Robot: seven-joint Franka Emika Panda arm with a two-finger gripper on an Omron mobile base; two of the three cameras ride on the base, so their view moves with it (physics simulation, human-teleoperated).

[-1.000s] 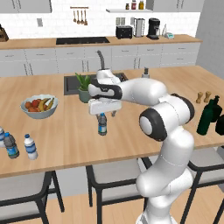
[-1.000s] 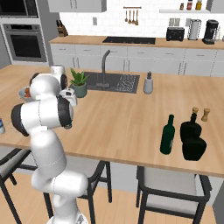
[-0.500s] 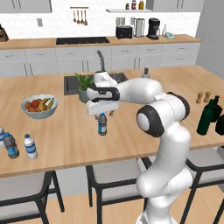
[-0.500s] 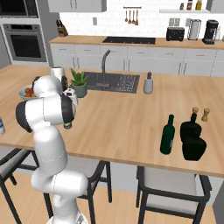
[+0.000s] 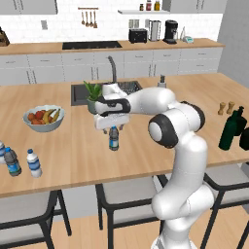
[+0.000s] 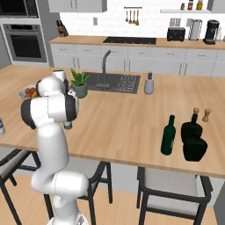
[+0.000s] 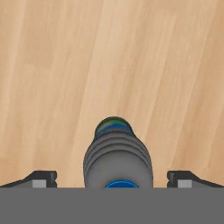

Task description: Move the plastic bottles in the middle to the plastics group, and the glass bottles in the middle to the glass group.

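Gripper (image 5: 113, 129) — jaws spread wide, gripping nothing, directly above upright plastic water bottle (image 5: 114, 139) on wooden island counter (image 5: 73, 151); bottle (image 7: 117, 159) centred between both fingertips (image 7: 41, 177) — apart from each.

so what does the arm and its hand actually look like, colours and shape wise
The arm is glossy white, built of thick rounded segments with dark grey, nearly black joint rings. It has no visible cables or markings. The hand is a boxy white block carrying two small dark fingers with paler grey patches on them.
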